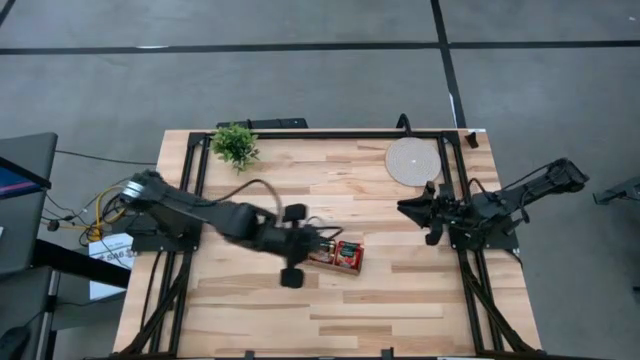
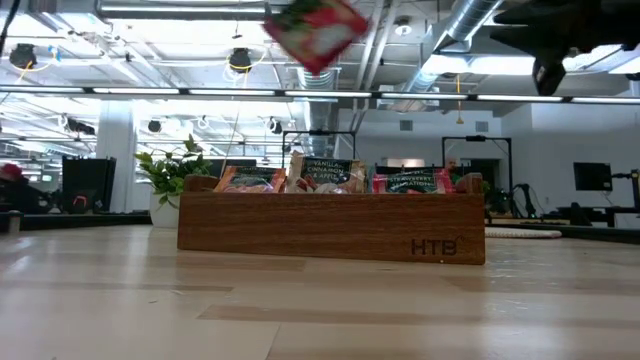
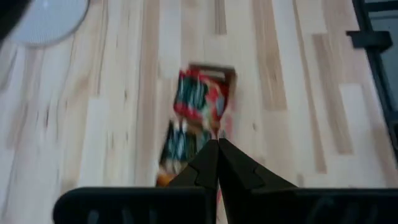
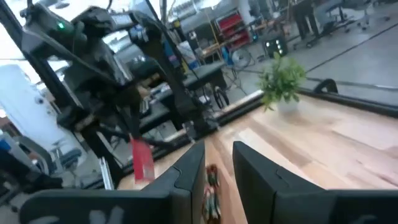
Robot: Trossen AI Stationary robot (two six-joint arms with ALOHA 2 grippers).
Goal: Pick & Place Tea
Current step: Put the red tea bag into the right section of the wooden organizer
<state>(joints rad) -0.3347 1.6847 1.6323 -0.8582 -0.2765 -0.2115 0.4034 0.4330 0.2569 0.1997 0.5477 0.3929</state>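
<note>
Above the wooden tray (image 2: 330,228), I see my left gripper (image 3: 217,163) pinched tight on one red tea sachet (image 2: 316,32), held aloft. Right gripper (image 4: 217,165) idles part-open, holding nothing, at the table's right edge.

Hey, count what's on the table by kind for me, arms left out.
Wooden tray holding tea sachets: 1
Potted plant: 1
Round pale mat: 1
Total: 3
The sachets in the tray overlap too much to count.

"HTB" on the wooden tray's (image 2: 330,228) front wall; sachet (image 2: 327,174) print: "CINNAMON".
</note>
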